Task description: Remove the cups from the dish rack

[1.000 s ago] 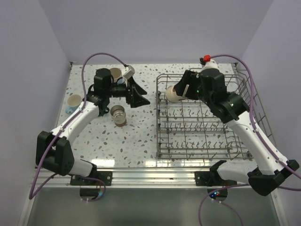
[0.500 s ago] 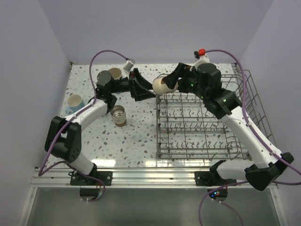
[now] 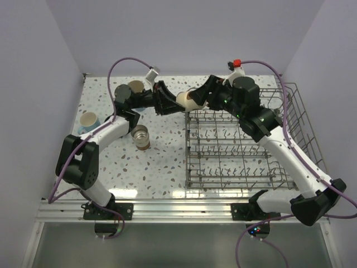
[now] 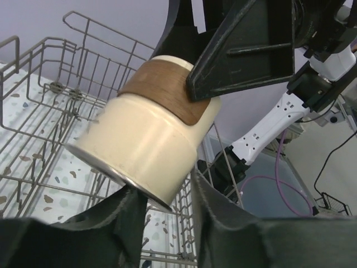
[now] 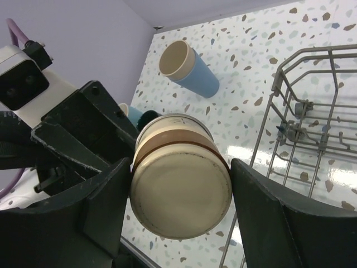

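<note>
Cream-brown cup (image 5: pixel 181 190); white speckled table (image 3: pixel 162 159); grey rack (image 3: pixel 240 167).

Cups: I count four on the overhead feed, one beige-and-brown cup (image 3: pixel 188 100) up off the table (image 3: pixel 162 162) and three standing on it: a light blue cup (image 3: pixel 88 120), a brown-bottomed cup (image 3: pixel 140 136) and a beige-rimmed cup (image 3: pixel 136 86). Dish rack (image 3: pixel 244 149): one. Arms: two, the left arm (image 3: pixel 106 131) and the right arm (image 3: pixel 290 162).

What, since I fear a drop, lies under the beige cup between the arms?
The beige cup hangs at the far left corner of the dish rack, with rack wires and speckled table below. The spot straight beneath is covered by the cup.
</note>
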